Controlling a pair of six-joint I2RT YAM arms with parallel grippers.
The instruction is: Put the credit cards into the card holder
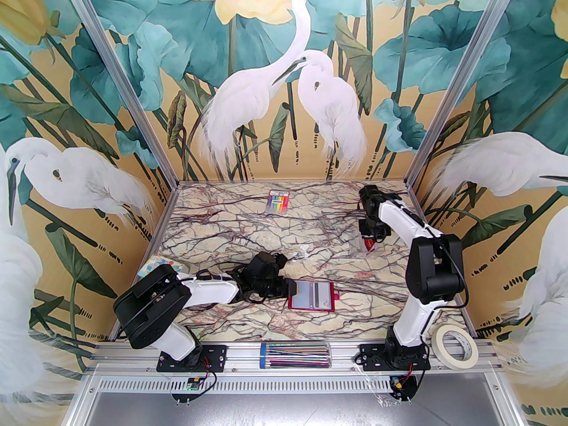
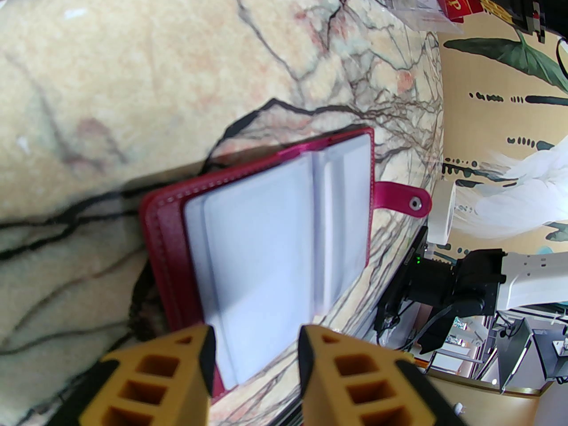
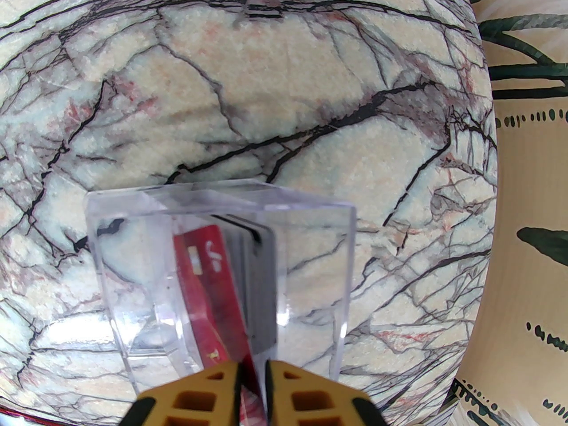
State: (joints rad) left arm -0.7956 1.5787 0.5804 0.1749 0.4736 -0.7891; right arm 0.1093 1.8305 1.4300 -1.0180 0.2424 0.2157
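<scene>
The card holder (image 1: pixel 310 309), a dark red wallet, lies open on the marble table in front of the arms. No credit card sits in its clear sleeves. My left gripper (image 1: pixel 290 287) is at the wallet's left edge. In the left wrist view its jaws (image 2: pixel 256 344) stand open, straddling the near edge of the card holder (image 2: pixel 164 238). At the back right, my right gripper (image 1: pixel 370 238) reaches down into a clear plastic box (image 3: pixel 310 260). A red card (image 3: pixel 208 282) and grey credit cards (image 3: pixel 259 291) stand in it. The right gripper (image 3: pixel 253 384) is shut on the red card's edge.
A rainbow-striped pack (image 1: pixel 278 201) lies at the table's far edge. A colourful patterned square (image 1: pixel 162 264) sits behind the left arm. A roll of masking tape (image 1: pixel 455 346) and a clear case of pens (image 1: pixel 295 354) rest on the front rail.
</scene>
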